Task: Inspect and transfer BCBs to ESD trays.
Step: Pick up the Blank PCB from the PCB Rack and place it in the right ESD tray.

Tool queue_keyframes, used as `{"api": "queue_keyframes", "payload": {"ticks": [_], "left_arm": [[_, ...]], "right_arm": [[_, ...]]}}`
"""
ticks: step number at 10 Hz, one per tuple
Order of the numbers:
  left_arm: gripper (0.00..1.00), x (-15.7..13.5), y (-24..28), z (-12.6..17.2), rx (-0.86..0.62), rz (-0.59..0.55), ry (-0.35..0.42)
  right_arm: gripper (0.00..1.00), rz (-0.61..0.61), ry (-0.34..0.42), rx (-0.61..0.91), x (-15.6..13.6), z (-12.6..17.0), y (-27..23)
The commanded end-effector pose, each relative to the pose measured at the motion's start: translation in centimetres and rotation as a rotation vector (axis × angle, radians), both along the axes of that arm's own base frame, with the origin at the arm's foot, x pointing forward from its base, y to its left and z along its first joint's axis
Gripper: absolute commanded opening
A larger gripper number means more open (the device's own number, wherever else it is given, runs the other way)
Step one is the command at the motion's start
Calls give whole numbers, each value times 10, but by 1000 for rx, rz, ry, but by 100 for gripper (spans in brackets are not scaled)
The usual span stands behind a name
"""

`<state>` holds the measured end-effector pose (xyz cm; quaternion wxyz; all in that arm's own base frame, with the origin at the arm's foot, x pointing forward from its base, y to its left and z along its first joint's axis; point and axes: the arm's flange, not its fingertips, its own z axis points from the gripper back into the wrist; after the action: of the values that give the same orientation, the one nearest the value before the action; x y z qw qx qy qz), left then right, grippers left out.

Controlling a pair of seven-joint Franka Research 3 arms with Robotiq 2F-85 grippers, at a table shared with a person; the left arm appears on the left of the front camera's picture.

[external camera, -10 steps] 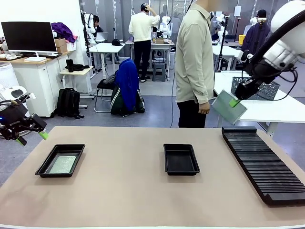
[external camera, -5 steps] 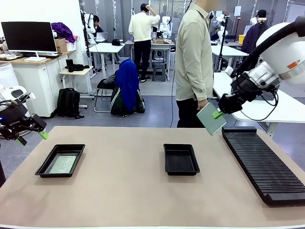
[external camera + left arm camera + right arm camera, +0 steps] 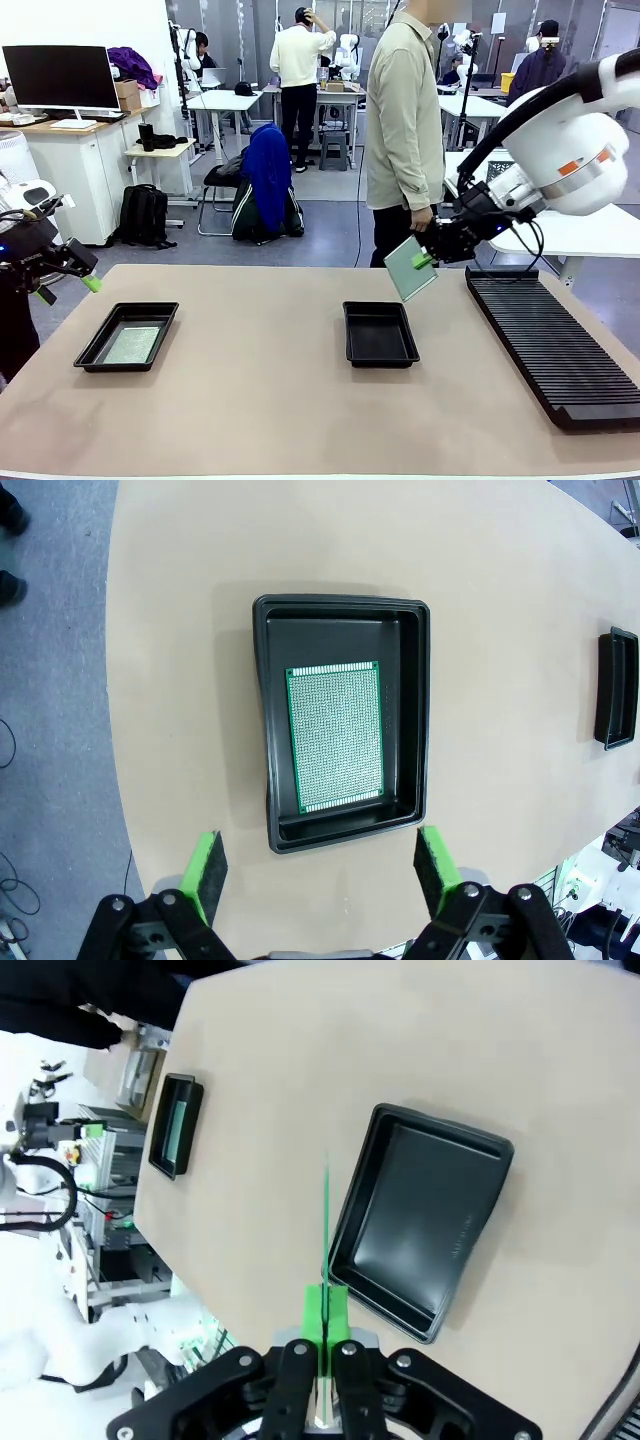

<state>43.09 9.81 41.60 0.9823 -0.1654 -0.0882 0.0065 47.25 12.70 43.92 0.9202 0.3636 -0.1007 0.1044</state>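
My right gripper (image 3: 424, 260) is shut on a green BCB (image 3: 408, 267), holding it tilted in the air just above and behind the right end of the middle ESD tray (image 3: 380, 333), whose floor is bare. In the right wrist view the BCB (image 3: 326, 1222) shows edge-on between the shut pads (image 3: 325, 1318), just left of that tray (image 3: 420, 1220). The left ESD tray (image 3: 128, 336) holds another BCB (image 3: 132, 345) lying flat. My left gripper (image 3: 66, 287) hangs open above the table's left edge; in the left wrist view its fingers (image 3: 208, 871) frame the tray (image 3: 345, 718) and its BCB (image 3: 336, 737).
A long black ribbed rack (image 3: 545, 340) lies along the table's right side. A person (image 3: 403, 130) stands at the far edge behind the middle tray, one hand close to the held board. Bare tabletop lies between the two trays and along the front.
My right arm has carried the BCB leftward and down, from above the rack's far end to just above and behind the middle tray. The left arm has stayed still.
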Motion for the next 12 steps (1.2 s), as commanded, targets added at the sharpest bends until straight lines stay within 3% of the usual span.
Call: {"api": "queue_keyframes", "payload": {"ticks": [1, 5, 12], "left_arm": [[100, 1, 1, -1, -2, 3, -9], [100, 1, 1, -1, -2, 3, -9], [100, 1, 1, -1, -2, 3, -9]], "right_arm": [[2, -78, 37, 41, -1, -16, 18], [2, -153, 130, 96, -2, -50, 38], [2, -198, 196, 142, 7, -106, 49]]}}
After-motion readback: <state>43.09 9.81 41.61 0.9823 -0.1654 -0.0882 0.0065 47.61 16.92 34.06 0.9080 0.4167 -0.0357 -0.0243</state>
